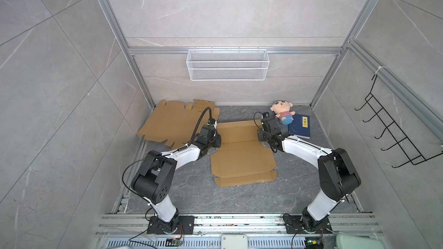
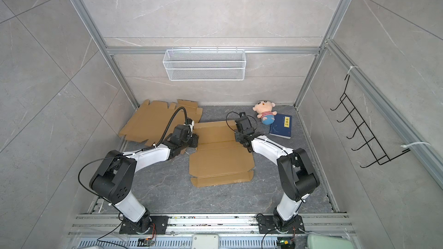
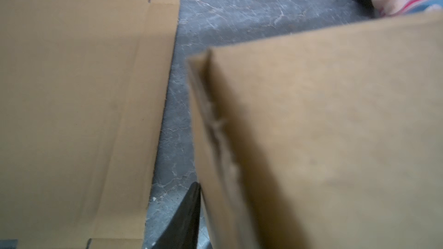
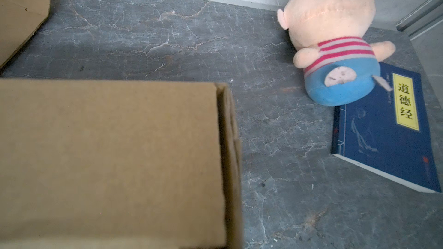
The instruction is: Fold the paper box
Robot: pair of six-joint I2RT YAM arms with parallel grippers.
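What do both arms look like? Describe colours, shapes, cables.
Left arm and right arm match: smooth white shell links, bulky black joints, black base plates. Thin black cables loop along each; a ribbed black hose arches over the left wrist.

The bench (image 1: pixel 196 188) is a dark grey slab veined like marble, closed in by pale walls at the far end and on both sides. The paper box (image 1: pixel 242 161), an unfolded brown blank, lies at its middle with the near panels flat on the stone; its far end looks raised in the wrist views. A second flat cardboard sheet (image 1: pixel 172 123) lies in the far left corner, just beside the blank. At the far right sits a plush doll (image 1: pixel 282 113) in a striped shirt, its blue bottom resting on a corner of a dark blue book (image 1: pixel 299 128) that lies flat, cover up.
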